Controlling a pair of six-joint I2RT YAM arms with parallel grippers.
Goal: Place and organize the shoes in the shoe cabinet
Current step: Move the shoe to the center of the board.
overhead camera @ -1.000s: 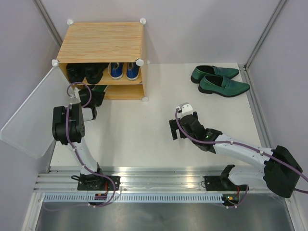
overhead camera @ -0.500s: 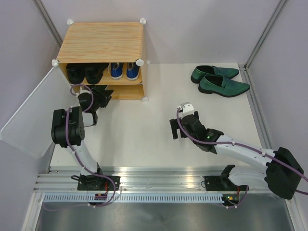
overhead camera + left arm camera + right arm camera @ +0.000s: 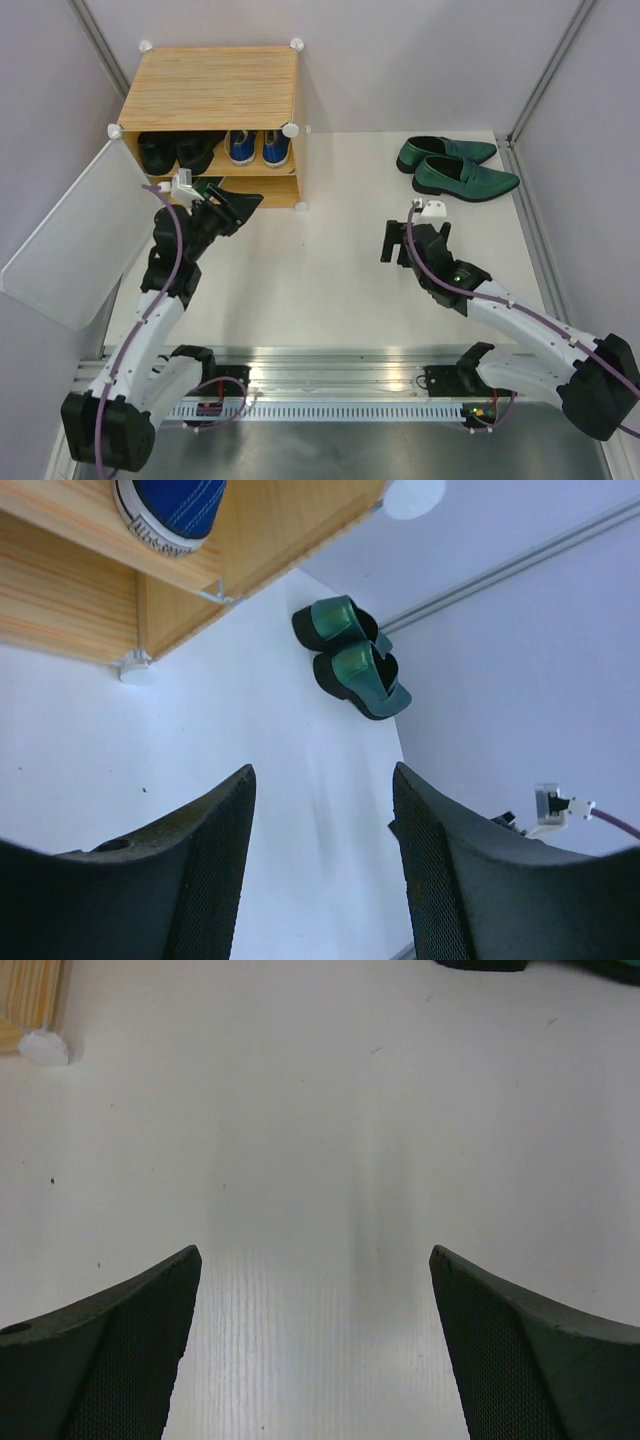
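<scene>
Left arm backed out of the lower shelf; right arm advanced toward the loafers. Shoe cabinet [image 3: 210, 95]: door [image 3: 70, 240] wide open, black boots [image 3: 180, 150] and blue sneakers [image 3: 258, 147] on the upper shelf. Left gripper [image 3: 243, 203] and right gripper [image 3: 413, 240] both spread, empty. Loafers [image 3: 455, 165] lie far right, well apart from the cabinet. Risk: the glossy pair lies close together, so gripping one may shove its mate.

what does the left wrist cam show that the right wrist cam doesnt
Only left wrist: a blue sneaker on the shoe cabinet's shelf, the green loafers whole, and the open left gripper.
Only right wrist: a close view of the right gripper, open wide over bare table.
Both: the white table, a wooden cabinet corner with its white connector, and the loafers, just a sliver at the right wrist view's top edge.
</scene>
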